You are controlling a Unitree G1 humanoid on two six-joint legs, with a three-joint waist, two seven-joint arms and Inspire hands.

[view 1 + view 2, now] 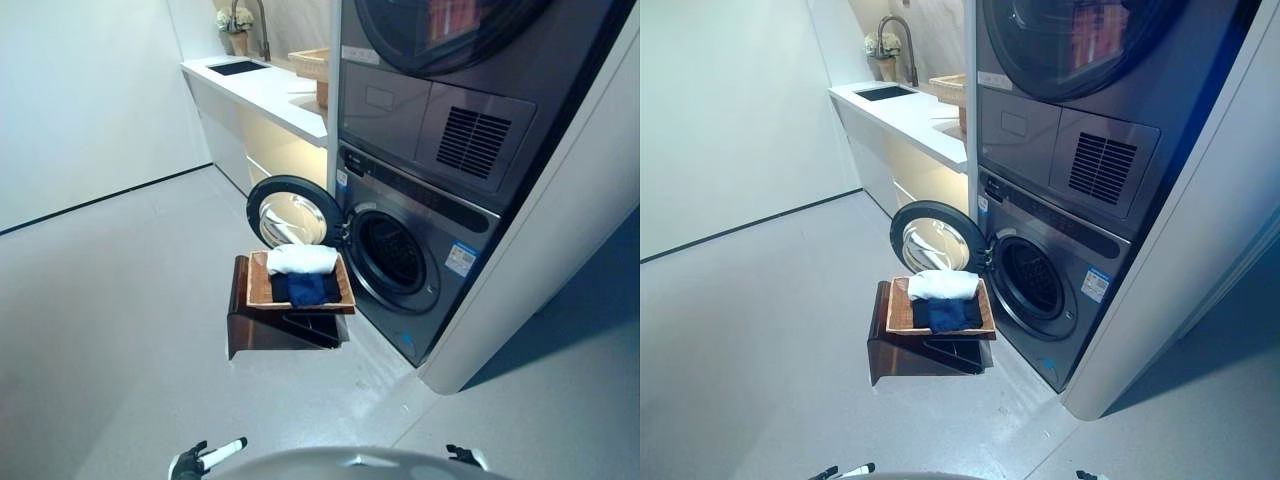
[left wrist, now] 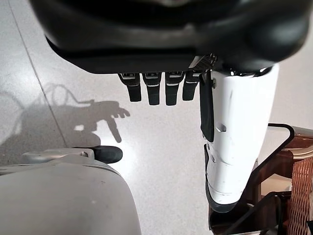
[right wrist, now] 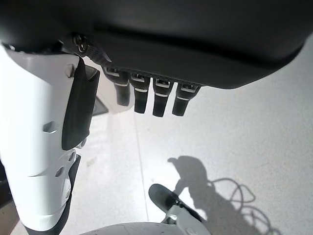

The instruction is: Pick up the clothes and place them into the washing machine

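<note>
A white garment (image 1: 301, 259) and a dark blue garment (image 1: 306, 288) lie folded in a wooden tray (image 1: 258, 285) on a dark brown stand (image 1: 240, 315) in front of the washing machine (image 1: 425, 240). The machine's round door (image 1: 290, 212) stands swung open to the left, and the drum opening (image 1: 392, 254) is dark. My left hand (image 1: 205, 459) hangs low at the bottom edge, far short of the tray, with straight fingers (image 2: 156, 90) and nothing in it. My right hand (image 1: 462, 456) shows at the bottom right, its fingers (image 3: 152, 100) also relaxed and empty.
A second machine (image 1: 440, 60) is stacked above the washer. A white counter (image 1: 265, 90) with a sink, a tap, a flower vase (image 1: 236, 30) and a basket (image 1: 310, 65) runs along the back. Grey floor (image 1: 110, 300) stretches to the left.
</note>
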